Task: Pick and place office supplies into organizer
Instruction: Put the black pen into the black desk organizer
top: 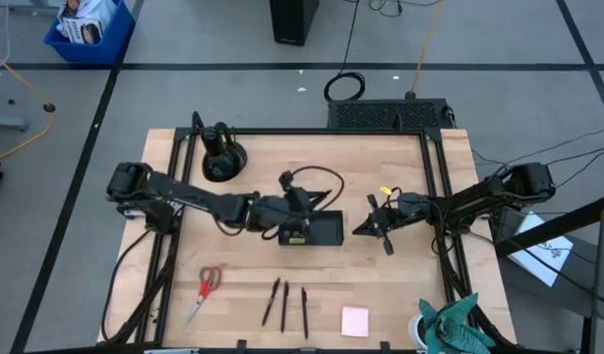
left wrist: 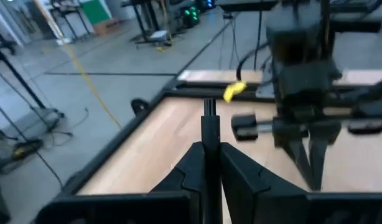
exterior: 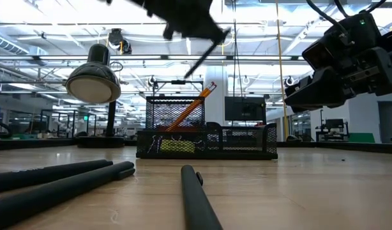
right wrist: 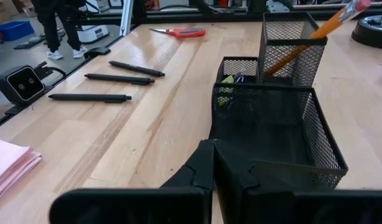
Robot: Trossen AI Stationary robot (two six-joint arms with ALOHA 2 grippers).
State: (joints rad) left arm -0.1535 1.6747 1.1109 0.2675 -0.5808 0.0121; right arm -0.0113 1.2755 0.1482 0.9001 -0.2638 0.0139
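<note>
Where the bench's near edge runs, these items lie flat on the wood: red-handled scissors [top: 206, 288] toward the left corner; three black pens [top: 284, 305] side by side near the middle, apart from each other; a pink notepad [top: 355, 321] just right of them, while a teal-green leafy plant stands in a white pot at the near right corner.

Mid-bench: the organizer [top: 322, 232], a black mesh tray with a tall cup section. An orange pencil [right wrist: 315, 34] leans tilted in that cup. A yellow-green piece [exterior: 177, 145] sits in a low compartment beside it, with small clips too tiny to count.

Left gripper [left wrist: 208, 149]: above the organizer's left part, fingers clamped on a fourth black pen [left wrist: 208, 127], which hangs slanted in the air, clear of the mesh in the low view.

Right gripper [top: 381, 228]: just right of the organizer, above the bench, fingers [right wrist: 200, 171] pressed together with nothing between them.

Far left corner: a round black domed object [top: 221, 157] standing on the bench.
</note>
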